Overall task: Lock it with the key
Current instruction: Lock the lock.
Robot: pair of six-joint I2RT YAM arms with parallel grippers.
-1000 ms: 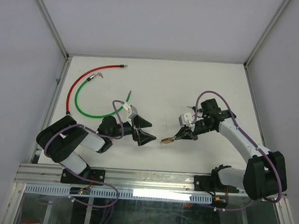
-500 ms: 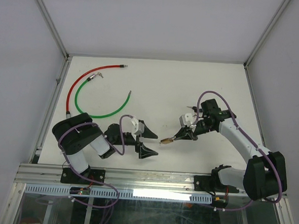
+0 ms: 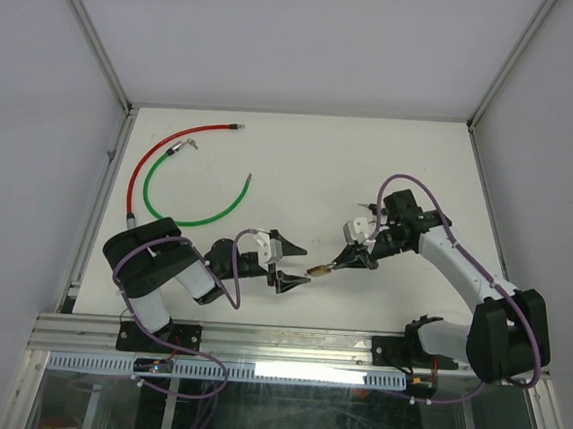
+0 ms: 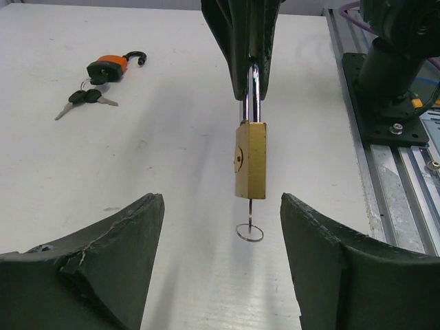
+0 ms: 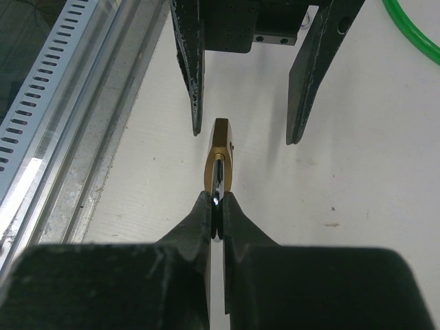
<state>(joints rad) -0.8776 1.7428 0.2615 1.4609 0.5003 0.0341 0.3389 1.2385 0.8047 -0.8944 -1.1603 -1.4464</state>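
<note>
Padlock (image 3: 319, 270) first: from the overhead camera the brass one is near the front edge of the table (image 3: 319, 168), right between the two arms. The right gripper (image 3: 340, 263) is pinched tight on its shackle end. The left gripper (image 3: 298, 266) is spread wide, one finger on each side of the lock body. A green cable (image 3: 203, 220) and a red cable (image 3: 196, 128) curve around the far left part of the table, well apart from all this. The left wrist camera shows it much better. The lock hangs from the closed right fingers by its silver shackle, off-centre in the gap between the two open left fingers, and neither of them is touching it. A thin wire with a little ring (image 4: 249, 232) sticks out of the lock's bottom end, and I honestly can't tell if that's a key. Further back on the table lie an orange padlock (image 4: 106, 67) and a small bunch of keys (image 4: 86, 100) just beside it. In the right wrist camera the shackle is squeezed between the shut fingers, with the brass body pointing away toward the left gripper's open fingers. A metal rail (image 5: 69, 103) runs along the left edge.
</note>
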